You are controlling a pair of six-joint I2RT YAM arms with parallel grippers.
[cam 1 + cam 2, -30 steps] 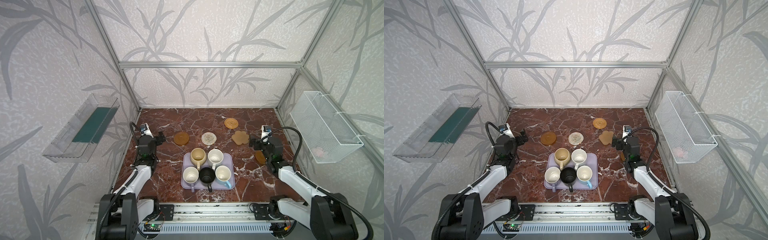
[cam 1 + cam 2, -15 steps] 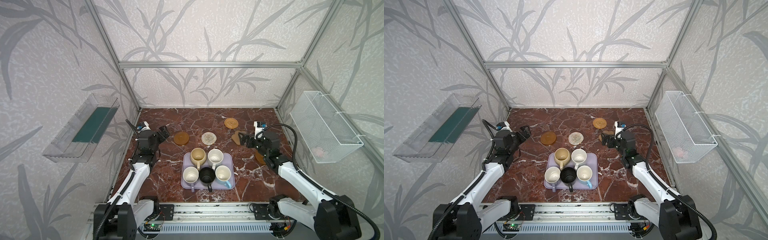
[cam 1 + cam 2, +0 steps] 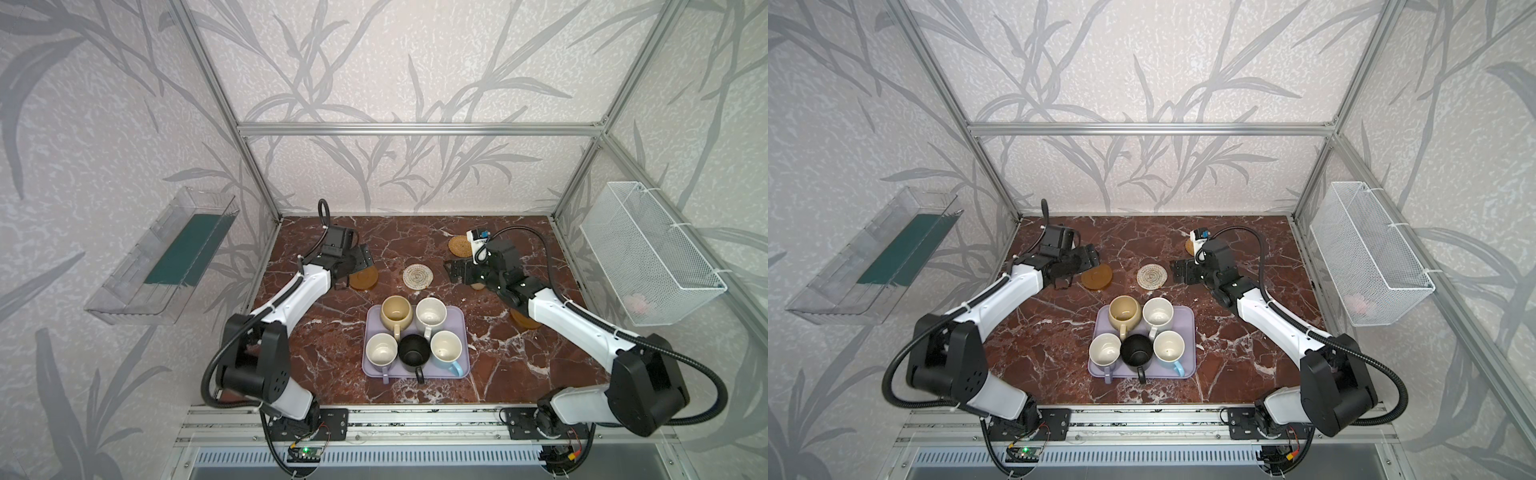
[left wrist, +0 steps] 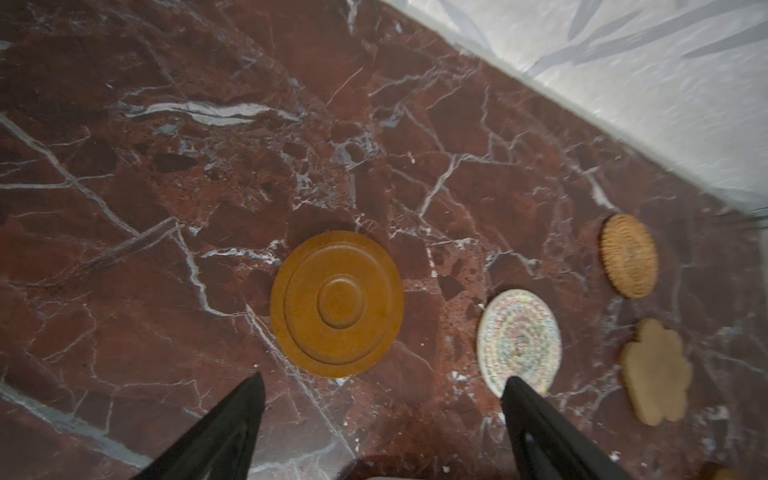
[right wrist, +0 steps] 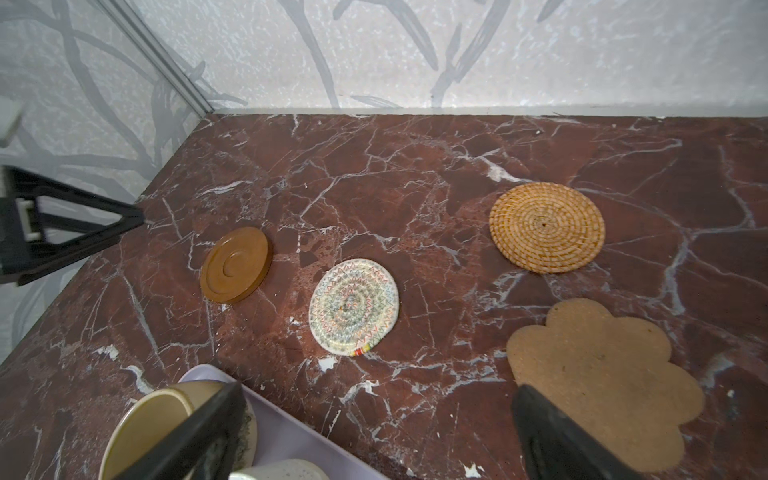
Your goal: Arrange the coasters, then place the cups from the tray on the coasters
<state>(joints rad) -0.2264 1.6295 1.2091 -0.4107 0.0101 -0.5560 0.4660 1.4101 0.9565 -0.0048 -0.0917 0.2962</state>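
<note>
My left claw [image 4: 384, 376] and right claw [image 5: 378, 386] are both spread and hold nothing. The left hangs just short of the amber disc [image 4: 336, 303], which lies on the desk [image 4: 166, 187] at 11 o'clock from the tray [image 3: 462, 332]. The woven spiral [image 3: 417, 276] is at 12. In both top views my right arm [image 3: 561, 316] hides nearly all of the paw coaster [image 5: 598, 382] and clips the rattan round [image 3: 457, 247] at 1 o'clock. The second amber disc [image 3: 524, 322], at 3, peeks from beneath that arm. All five cups [image 3: 413, 353] stand in the tray. My right wrist view cuts off the beige cup [image 5: 145, 424] behind a finger.
</note>
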